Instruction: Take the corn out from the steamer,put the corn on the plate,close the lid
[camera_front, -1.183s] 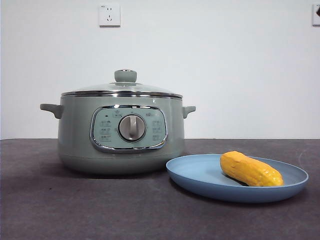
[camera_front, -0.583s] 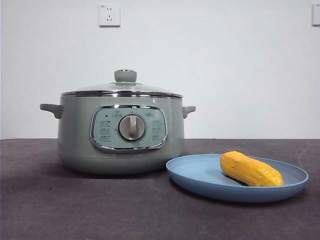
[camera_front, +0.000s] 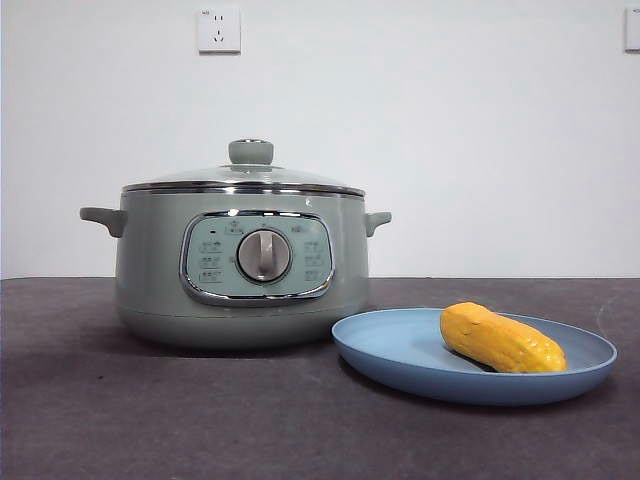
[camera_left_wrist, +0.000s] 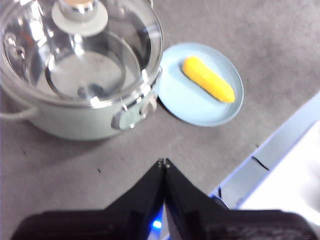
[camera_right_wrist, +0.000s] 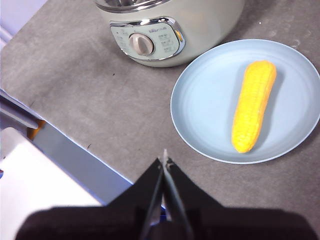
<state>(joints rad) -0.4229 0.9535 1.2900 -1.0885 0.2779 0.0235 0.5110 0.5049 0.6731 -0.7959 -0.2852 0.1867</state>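
The sage-green steamer (camera_front: 242, 268) stands on the dark table with its glass lid (camera_front: 245, 178) seated on the rim, knob on top. To its right the yellow corn (camera_front: 502, 339) lies on the light-blue plate (camera_front: 400, 355). From the left wrist view I see the lid (camera_left_wrist: 100, 60) closed on the steamer (camera_left_wrist: 75, 120), the corn (camera_left_wrist: 207, 78) on the plate (camera_left_wrist: 175, 100), and my left gripper (camera_left_wrist: 163, 162) shut and empty, high above the table. My right gripper (camera_right_wrist: 165, 160) is also shut and empty, held above the table near the plate (camera_right_wrist: 200, 110) with the corn (camera_right_wrist: 253, 104).
A white wall with a power socket (camera_front: 219, 30) rises behind the table. The table's front edge and a pale blue-white surface (camera_left_wrist: 280, 170) beyond it show in both wrist views. Dark tabletop (camera_front: 200, 410) lies in front of the steamer.
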